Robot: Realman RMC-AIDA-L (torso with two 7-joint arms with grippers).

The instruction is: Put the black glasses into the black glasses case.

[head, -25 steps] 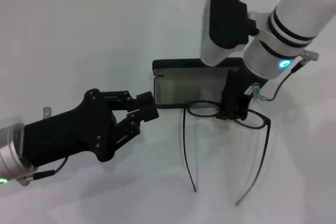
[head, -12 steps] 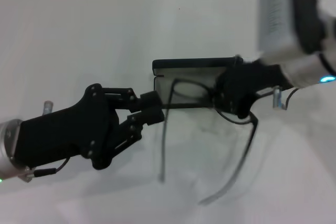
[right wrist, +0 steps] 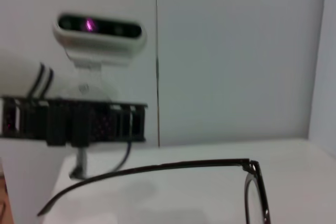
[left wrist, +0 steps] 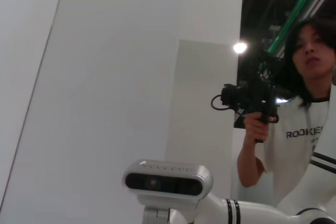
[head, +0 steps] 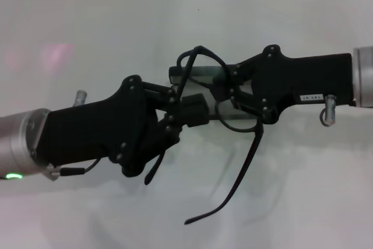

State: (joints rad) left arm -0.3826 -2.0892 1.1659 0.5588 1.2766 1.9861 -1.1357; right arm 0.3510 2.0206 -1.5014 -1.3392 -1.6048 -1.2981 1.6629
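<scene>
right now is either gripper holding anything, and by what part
The right gripper holds the glasses by the front of the frame, above the case. The left gripper touches one temple arm; its grip cannot be told.

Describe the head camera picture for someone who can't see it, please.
Two black robot grippers meet over a white table, handling the black glasses between them. The right gripper grips the frame; the left gripper is at one temple arm. The black glasses case lies mostly hidden behind them.
</scene>
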